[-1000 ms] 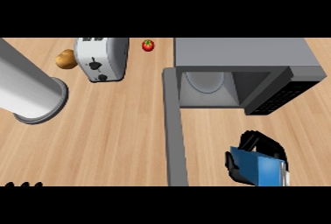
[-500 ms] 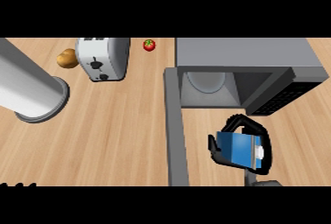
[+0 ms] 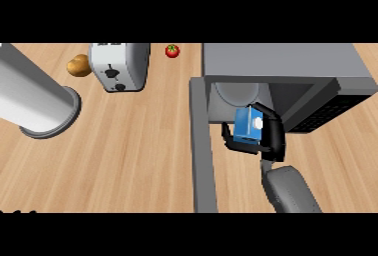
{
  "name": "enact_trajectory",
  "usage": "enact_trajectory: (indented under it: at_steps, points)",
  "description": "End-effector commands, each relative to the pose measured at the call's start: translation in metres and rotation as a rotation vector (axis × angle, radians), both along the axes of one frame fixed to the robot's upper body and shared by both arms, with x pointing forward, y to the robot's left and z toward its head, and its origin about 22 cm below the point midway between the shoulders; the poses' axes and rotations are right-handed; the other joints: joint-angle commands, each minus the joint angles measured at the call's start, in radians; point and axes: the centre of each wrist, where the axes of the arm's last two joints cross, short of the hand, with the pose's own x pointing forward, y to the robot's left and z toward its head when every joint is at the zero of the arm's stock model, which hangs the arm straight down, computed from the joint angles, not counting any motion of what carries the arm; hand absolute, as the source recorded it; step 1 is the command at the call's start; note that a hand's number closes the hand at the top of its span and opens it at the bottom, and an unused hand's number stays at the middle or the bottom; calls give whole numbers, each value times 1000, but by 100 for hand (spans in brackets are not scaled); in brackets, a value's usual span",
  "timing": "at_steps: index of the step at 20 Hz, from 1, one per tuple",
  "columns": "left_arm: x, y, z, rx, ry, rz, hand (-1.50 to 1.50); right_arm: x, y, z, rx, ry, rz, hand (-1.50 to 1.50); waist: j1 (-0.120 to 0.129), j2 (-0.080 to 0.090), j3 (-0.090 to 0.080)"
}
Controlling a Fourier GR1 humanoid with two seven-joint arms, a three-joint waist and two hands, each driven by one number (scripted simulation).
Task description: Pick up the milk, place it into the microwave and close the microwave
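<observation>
The milk [image 3: 249, 124] is a blue carton with a white end, held in my right hand [image 3: 269, 134], whose fingers and thumb curl round it. It hangs just in front of the microwave's open mouth [image 3: 238, 96]. The grey microwave [image 3: 284, 62] sits at the upper right, its door [image 3: 202, 145] swung open and seen edge-on as a long grey bar running down the view. My right forearm [image 3: 291, 191] comes in from the lower edge. Only the fingertips of my left hand [image 3: 18, 211] show at the bottom left corner.
A white toaster [image 3: 118, 66] stands at the upper middle with a potato [image 3: 79, 66] to its left and a small red fruit [image 3: 172, 50] to its right. A large grey cylinder [image 3: 33, 101] stands on a round base at the left.
My right hand has carried the milk up and to the left, from the lower right of the counter to the microwave's open mouth. The forearm has come into view.
</observation>
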Motion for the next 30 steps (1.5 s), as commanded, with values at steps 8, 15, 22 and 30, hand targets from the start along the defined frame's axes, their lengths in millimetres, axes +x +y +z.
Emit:
enact_trajectory:
  at_steps: [8, 15, 22, 30]
  points:
    - [-4, 2, -11, 3, 15, -3, -150, 58, 13, -31, -37, 74, -94, 150, 29, 9, 2]
    - [-4, 18, -12, 4, 8, -36, -150, 82, -12, -27, -184, 116, -168, 150, 48, 19, 2]
    - [-4, 12, -12, 5, 3, -75, -150, 101, -36, -8, -290, 104, -224, 150, 88, 34, 3]
    - [19, 14, -12, 16, -16, -67, -150, 112, -40, 9, -455, -26, -269, 150, 92, 46, 4]
